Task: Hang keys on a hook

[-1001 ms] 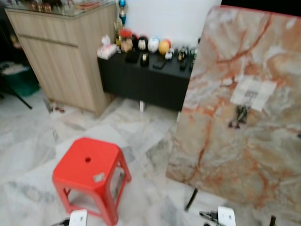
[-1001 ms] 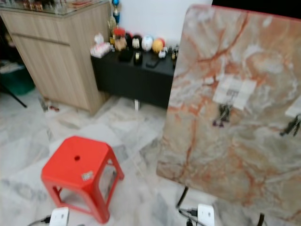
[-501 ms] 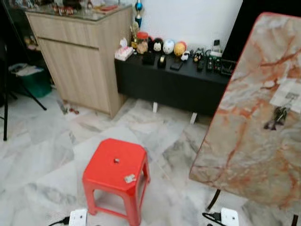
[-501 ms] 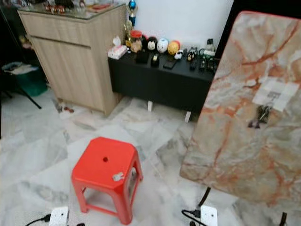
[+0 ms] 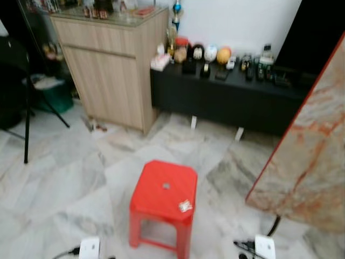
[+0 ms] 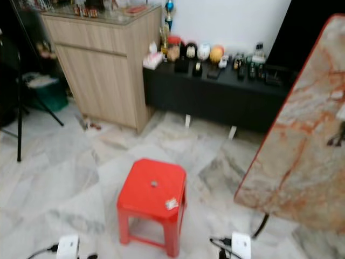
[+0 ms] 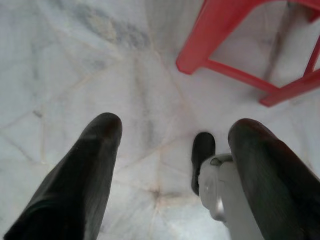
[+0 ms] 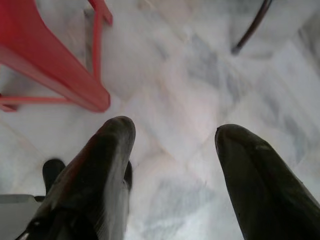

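Home living room indicated: marble-tiled floor (image 5: 64, 178), wooden cabinet (image 5: 110, 75), low black console (image 5: 232, 100) (crowded with trinkets), red plastic stool (image 5: 163, 208).

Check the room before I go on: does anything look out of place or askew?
Yes. A big marble-patterned slab stands tilted on thin black legs on the right. A small pale scrap lies on the red stool, and small clutter sits on the floor by the wooden cabinet. Both grippers, left and right, hang open over the floor.
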### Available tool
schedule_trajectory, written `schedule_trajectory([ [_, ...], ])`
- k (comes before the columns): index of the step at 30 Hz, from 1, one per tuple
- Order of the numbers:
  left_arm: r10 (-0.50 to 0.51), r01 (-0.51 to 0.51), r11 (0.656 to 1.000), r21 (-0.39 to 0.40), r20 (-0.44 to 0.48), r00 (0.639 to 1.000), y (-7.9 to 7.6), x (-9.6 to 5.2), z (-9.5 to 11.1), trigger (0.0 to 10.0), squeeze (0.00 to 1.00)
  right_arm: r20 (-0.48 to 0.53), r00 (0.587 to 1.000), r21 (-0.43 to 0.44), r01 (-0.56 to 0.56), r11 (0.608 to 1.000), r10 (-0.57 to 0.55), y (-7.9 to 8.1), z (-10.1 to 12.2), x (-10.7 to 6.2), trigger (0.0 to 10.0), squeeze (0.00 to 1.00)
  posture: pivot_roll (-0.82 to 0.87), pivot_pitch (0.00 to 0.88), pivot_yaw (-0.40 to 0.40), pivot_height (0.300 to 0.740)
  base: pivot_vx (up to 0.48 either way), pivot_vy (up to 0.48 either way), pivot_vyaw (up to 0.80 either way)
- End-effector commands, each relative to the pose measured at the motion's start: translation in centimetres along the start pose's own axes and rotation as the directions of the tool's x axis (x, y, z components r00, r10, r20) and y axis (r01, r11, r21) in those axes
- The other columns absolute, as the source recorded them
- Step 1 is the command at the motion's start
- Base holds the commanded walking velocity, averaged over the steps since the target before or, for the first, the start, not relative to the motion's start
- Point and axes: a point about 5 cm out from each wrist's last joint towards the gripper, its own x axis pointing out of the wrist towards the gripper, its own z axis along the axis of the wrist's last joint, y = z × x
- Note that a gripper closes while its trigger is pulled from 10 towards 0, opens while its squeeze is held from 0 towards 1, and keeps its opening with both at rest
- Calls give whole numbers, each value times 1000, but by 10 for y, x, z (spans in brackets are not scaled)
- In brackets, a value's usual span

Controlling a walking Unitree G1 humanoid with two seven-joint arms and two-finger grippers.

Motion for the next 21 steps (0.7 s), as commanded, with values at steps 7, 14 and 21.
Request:
schedule_trajectory([
  [7, -6, 6, 1000, 3, -8, 1000, -1, 0, -2, 10000, 0, -6, 1000, 11, 10, 1000, -10, -2, -1, 0, 10000, 0, 67, 0, -50, 740, 0, 419, 0],
  [14, -8, 8, 1000, 20, -3, 1000, -1, 0, -1, 10000, 0, 2, 1000, 12, 9, 1000, -9, -1, 1, 0, 10000, 0, 68, 0, -51, 740, 0, 227, 0],
  [21, -27, 26, 999, 33, 7, 1000, -3, 0, -1, 10000, 0, 1, 1000, 8, 13, 1000, -13, -1, 1, 0, 10000, 0, 69, 0, -50, 740, 0, 0, 0],
])
